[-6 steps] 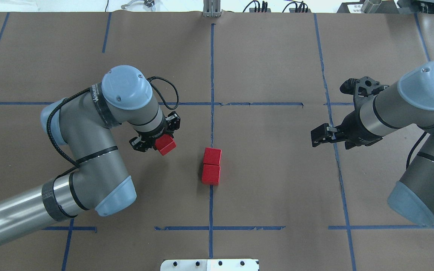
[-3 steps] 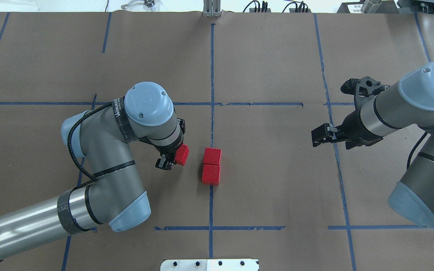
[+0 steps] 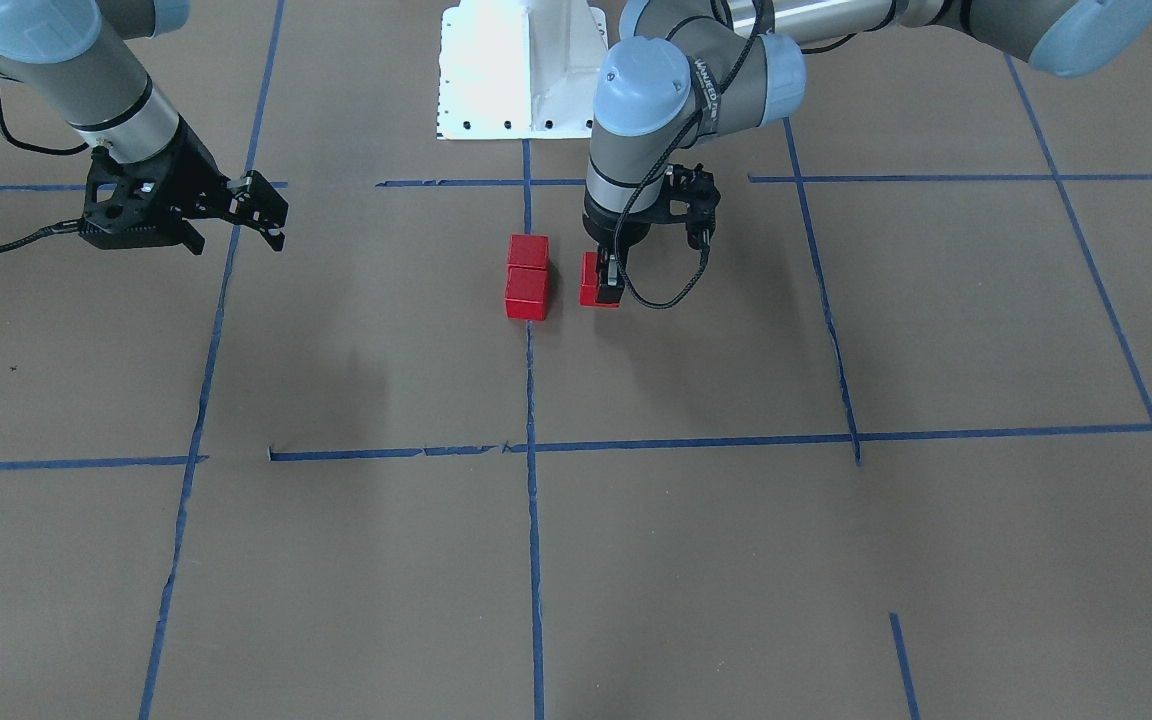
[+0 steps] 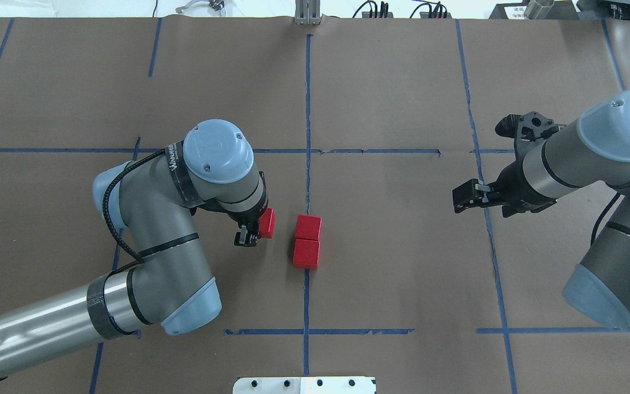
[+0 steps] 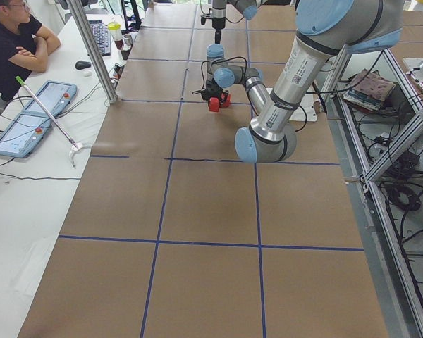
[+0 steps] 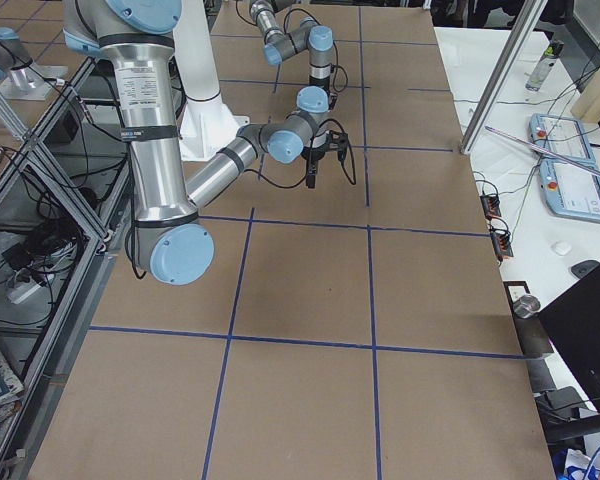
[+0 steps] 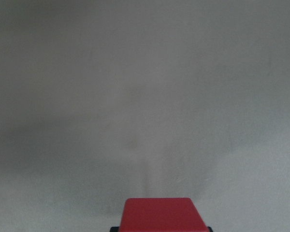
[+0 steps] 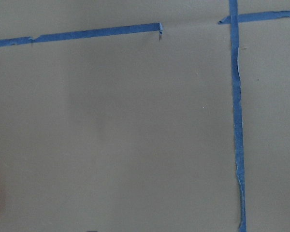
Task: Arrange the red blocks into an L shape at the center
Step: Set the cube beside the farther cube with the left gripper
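Observation:
Two red blocks (image 4: 308,226) (image 4: 306,253) lie touching in a column on the vertical blue tape line (image 4: 307,180) of the center rectangle (image 4: 386,246). They also show in the front view (image 3: 528,251) (image 3: 526,293). My left gripper (image 4: 255,229) is shut on the third red block (image 4: 267,223), low over the paper, a small gap to the left of the column's far block. The front view shows this gripper (image 3: 604,282) and its block (image 3: 591,280). The block fills the bottom of the left wrist view (image 7: 164,216). My right gripper (image 4: 459,200) hangs open and empty at the rectangle's right border.
The white robot base plate (image 4: 304,384) sits at the near table edge. An operator (image 5: 14,42) sits beyond the far edge beside tablets (image 5: 28,120) and a metal post (image 5: 92,49). The right wrist view shows only brown paper and blue tape (image 8: 237,121).
My left arm has carried its red block to the right, up close to the column of two blocks, and turned its wrist. The right arm has not moved.

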`<state>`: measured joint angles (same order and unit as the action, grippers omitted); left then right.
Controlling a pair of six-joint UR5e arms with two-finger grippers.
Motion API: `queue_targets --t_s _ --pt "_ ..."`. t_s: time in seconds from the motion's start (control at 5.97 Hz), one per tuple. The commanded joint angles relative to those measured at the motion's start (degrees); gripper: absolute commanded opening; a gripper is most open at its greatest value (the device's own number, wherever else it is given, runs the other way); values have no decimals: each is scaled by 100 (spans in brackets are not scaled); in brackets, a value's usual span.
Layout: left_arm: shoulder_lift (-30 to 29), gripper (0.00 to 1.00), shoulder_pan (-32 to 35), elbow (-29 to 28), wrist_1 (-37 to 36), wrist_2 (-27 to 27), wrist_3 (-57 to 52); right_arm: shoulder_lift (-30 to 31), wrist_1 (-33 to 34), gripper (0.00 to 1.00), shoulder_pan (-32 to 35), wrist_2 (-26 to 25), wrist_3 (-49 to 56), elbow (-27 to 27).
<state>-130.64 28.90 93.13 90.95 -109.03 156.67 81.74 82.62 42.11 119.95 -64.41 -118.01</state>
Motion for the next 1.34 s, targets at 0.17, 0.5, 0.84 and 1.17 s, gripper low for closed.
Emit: queue_targets --t_s 0.17,0.5,0.84,1.17 --pt "-295 2 -60 -488 186 75 198 44 0 100 -1 29 -1 -20" --pt "-304 3 -192 -497 186 84 206 44 0 100 -1 20 -1 -3" --pt "-304 3 -210 -506 186 92 224 44 0 100 -1 11 -1 -21" --pt "-321 4 -227 -541 186 93 241 44 0 100 -1 2 -1 -21"
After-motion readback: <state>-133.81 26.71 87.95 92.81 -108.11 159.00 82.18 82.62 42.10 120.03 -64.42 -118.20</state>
